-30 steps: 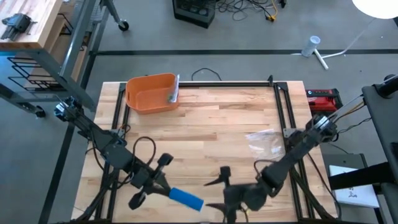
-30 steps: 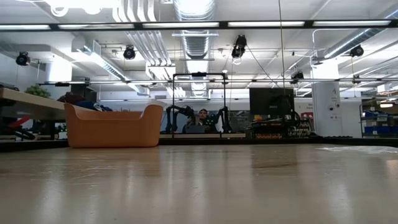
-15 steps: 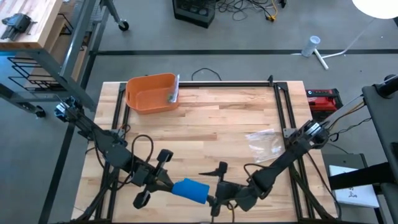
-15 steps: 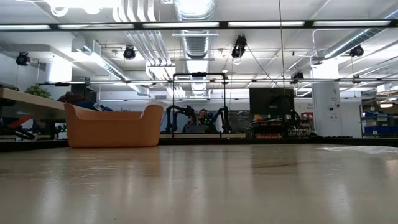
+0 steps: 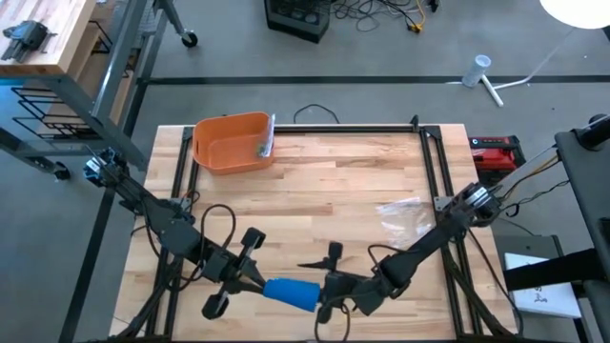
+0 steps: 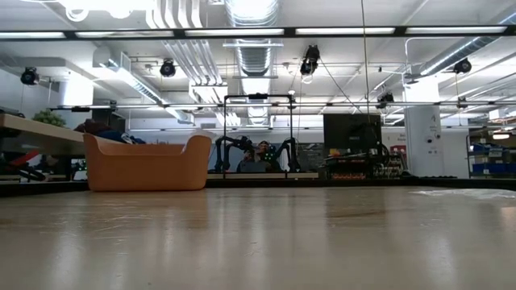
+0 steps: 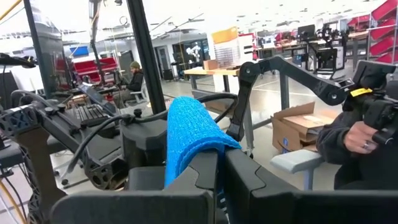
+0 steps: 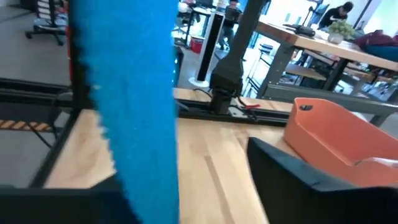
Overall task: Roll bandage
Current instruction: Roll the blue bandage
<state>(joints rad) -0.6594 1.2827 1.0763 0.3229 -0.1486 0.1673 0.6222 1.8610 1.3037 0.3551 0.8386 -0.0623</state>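
A blue bandage (image 5: 291, 293) hangs in the air over the table's near edge, between my two arms. My left gripper (image 5: 250, 278) is shut on its left end. The bandage (image 7: 186, 130) runs away from the left fingers as a folded strip. My right gripper (image 5: 327, 283) stands open at its right end, one finger on the far side and one on the near side. In the right wrist view the bandage (image 8: 130, 93) stands between the fingers, close to one of them; I cannot tell whether it touches. Neither gripper shows in the low view. My left gripper pinches the bandage's left end (image 7: 211, 152) between its two fingers, coming about level from the table's left. The strip is folded over at the fingertips, so several layers lie in the pinch. The bandage sticks out toward the right arm, clear of the table.
An orange bin (image 5: 232, 143) stands at the table's far left, also in the low view (image 6: 145, 165). A clear plastic bag (image 5: 405, 217) lies at the right. Black rails (image 5: 434, 171) run along the table's sides. A person (image 7: 367, 137) sits beyond the table.
My right gripper has gone toward the table's left and a little down, until its fingers stand on either side of the bandage's free end. The bandage, which slanted toward the near edge, now lies more level in my left gripper.
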